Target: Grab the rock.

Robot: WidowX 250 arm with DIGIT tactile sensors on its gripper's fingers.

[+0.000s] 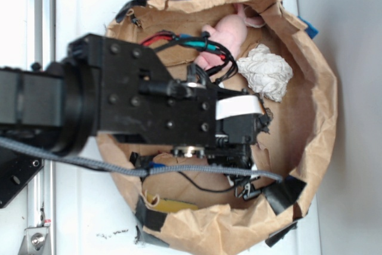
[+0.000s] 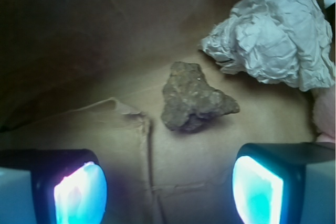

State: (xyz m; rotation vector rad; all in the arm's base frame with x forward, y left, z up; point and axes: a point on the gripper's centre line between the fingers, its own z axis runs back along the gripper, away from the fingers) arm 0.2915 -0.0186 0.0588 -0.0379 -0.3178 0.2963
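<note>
Two fingers (image 2: 79, 192) of the gripper (image 2: 168, 190) frame the bottom of the wrist view, spread wide with bare brown paper between them and nothing held. Just beyond that gap, a little right of its middle, lies the rock (image 2: 193, 98), a dark jagged lump resting on the paper floor (image 2: 105, 129) and touching neither finger. Open floor rings it on the near, left and far-left sides, broken only by a low crease in the paper to its left. Farther off to the upper right sits the crumpled white paper ball (image 2: 278, 35); its nearest fold comes close to the rock's top edge, with a thin strip of paper showing between them. A sliver of the pink plush toy (image 2: 325, 114) shows at the right edge.

From the exterior view, the black arm (image 1: 149, 106) covers the middle of the paper-lined nest, hiding the rock. The raised torn paper rim (image 1: 322, 111) encloses the floor on every side, with the white wad (image 1: 265, 71) and pink toy (image 1: 227, 34) toward the far edge.
</note>
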